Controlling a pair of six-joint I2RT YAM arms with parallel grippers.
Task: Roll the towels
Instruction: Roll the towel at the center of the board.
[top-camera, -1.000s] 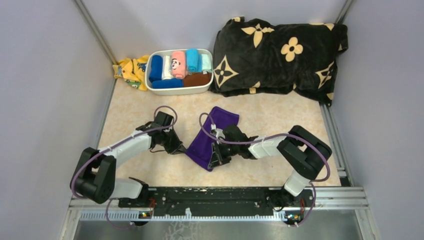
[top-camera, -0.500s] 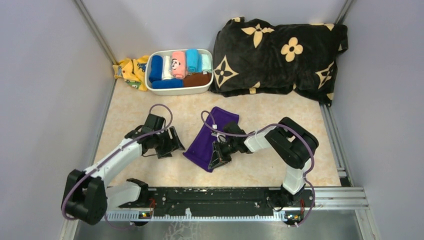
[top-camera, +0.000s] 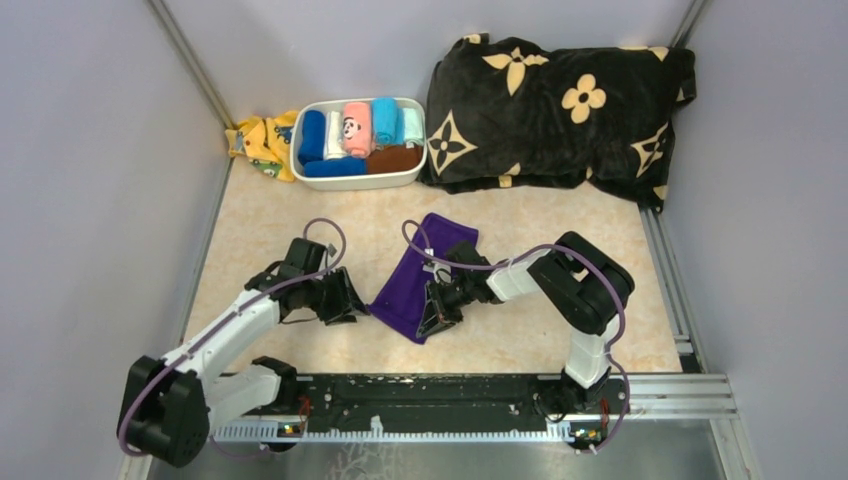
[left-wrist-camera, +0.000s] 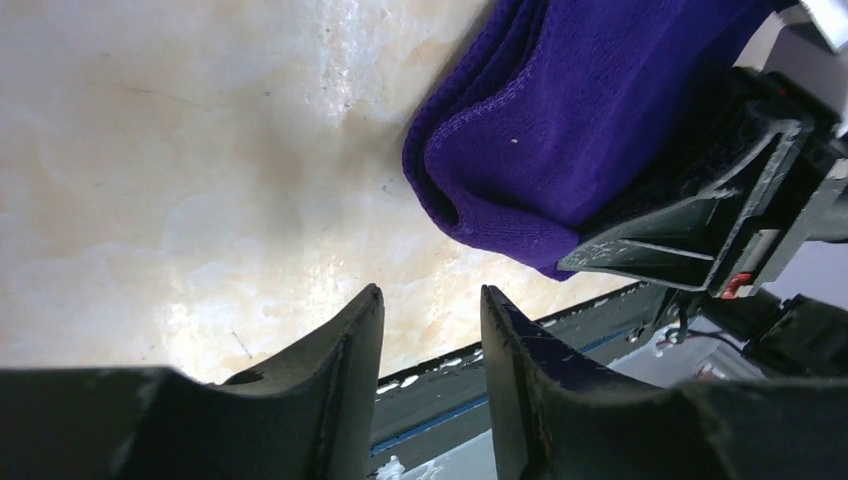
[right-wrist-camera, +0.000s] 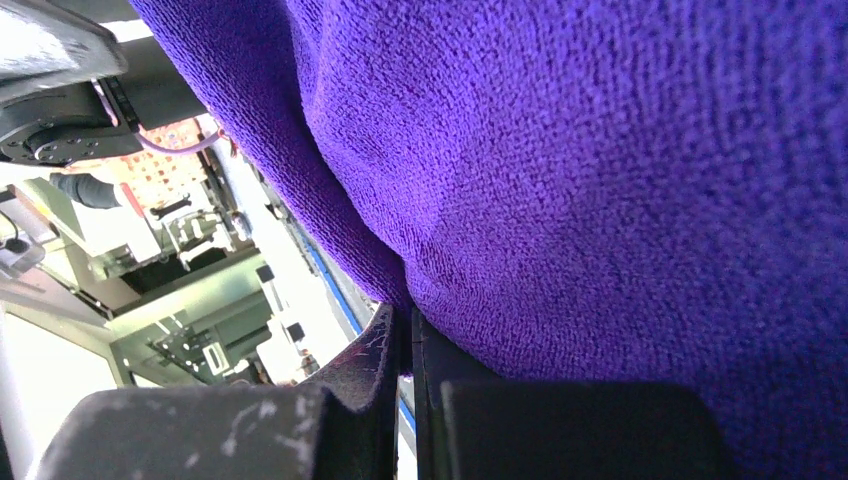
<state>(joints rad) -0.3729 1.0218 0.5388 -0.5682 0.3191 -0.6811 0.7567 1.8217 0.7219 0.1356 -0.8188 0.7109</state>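
Observation:
The purple towel (top-camera: 420, 270) lies folded on the beige table top, slanting from the back right toward the near left. My right gripper (top-camera: 433, 315) is shut on its near corner; in the right wrist view the purple towel (right-wrist-camera: 600, 180) fills the frame with the jaws pinching its edge. My left gripper (top-camera: 345, 305) is open and empty, just left of the towel's near end; in the left wrist view the folded towel end (left-wrist-camera: 520, 130) lies ahead of the fingertips. The pink panda towel (top-camera: 355, 128) stands rolled in the white bin (top-camera: 355, 180).
The white bin at the back holds several rolled towels. A yellow patterned cloth (top-camera: 260, 140) lies left of it. A big black blanket with tan flowers (top-camera: 560, 105) fills the back right. Metal rails run along both sides and the near edge.
My left arm has drawn back to the near left, away from the purple towel's left edge. My right gripper stays shut on the towel's near corner.

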